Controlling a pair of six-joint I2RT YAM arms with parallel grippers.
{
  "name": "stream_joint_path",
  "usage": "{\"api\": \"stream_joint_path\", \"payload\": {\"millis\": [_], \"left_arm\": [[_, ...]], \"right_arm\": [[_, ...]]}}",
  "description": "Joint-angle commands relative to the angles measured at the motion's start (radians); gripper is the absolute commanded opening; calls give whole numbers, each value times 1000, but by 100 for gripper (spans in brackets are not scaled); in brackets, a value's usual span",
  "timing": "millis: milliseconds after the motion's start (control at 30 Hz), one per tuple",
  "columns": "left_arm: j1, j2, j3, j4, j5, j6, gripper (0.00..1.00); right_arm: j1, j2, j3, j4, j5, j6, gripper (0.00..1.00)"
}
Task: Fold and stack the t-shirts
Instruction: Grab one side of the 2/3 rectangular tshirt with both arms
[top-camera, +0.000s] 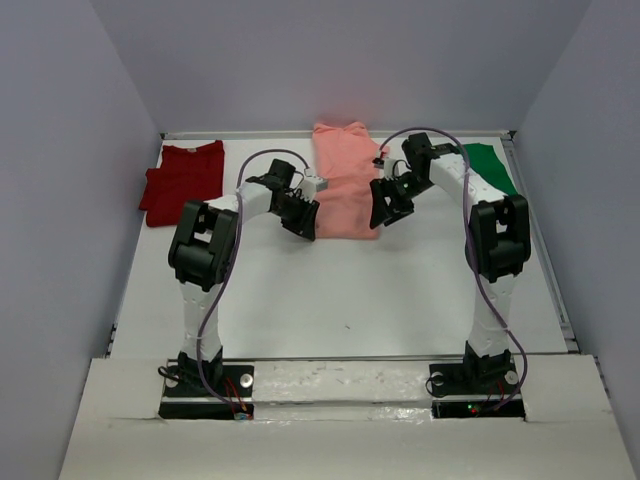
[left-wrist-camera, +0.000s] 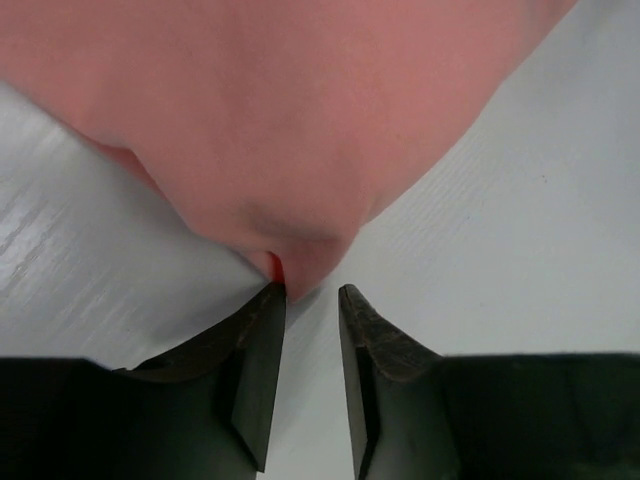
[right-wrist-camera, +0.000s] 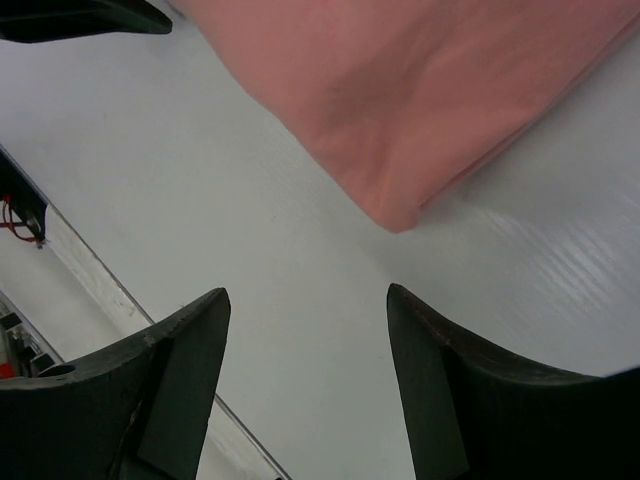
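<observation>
The salmon-pink soft cloth t-shirt (top-camera: 345, 180) lies in the middle of the white table (top-camera: 380, 300), on the far side from my arms. Its long way runs from near me to far from me. The dark red cloth t-shirt (top-camera: 185, 180) lies off to the left. The bright green cloth t-shirt (top-camera: 488, 165) peeks out behind my right arm.

My left tool (left-wrist-camera: 312, 290) is at the near left corner of the pink shirt. Its two fingers are close together, and I can see the table through the thin gap. The tip of the corner touches the end of one finger (left-wrist-camera: 262, 300) (I see no cloth pinched inside). My right tool (right-wrist-camera: 305, 292) is wide and holds nothing. The near right corner lies just ahead of it, not touching.

Both corners lie ahead of my tools, so I think each tool must pinch its own corner before I can fold the near edge over to the far edge. The left tool is nearer to its corner
</observation>
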Motion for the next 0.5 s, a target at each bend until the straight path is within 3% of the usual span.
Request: {"api": "stream_joint_path", "payload": {"millis": [0,167,467], "left_arm": [[-1,-82,-22,-5,-64,14,35],[-2,-81,-21,-13,-66,12,17],[-14,-94,-15,-28,-70,18,2]], "right_arm": [[-2,-40,-6,-7,-67,-1,69],[-2,-46,-3,-14,-72,-10,69],[-2,-2,-98,29,-6,-13,68]]}}
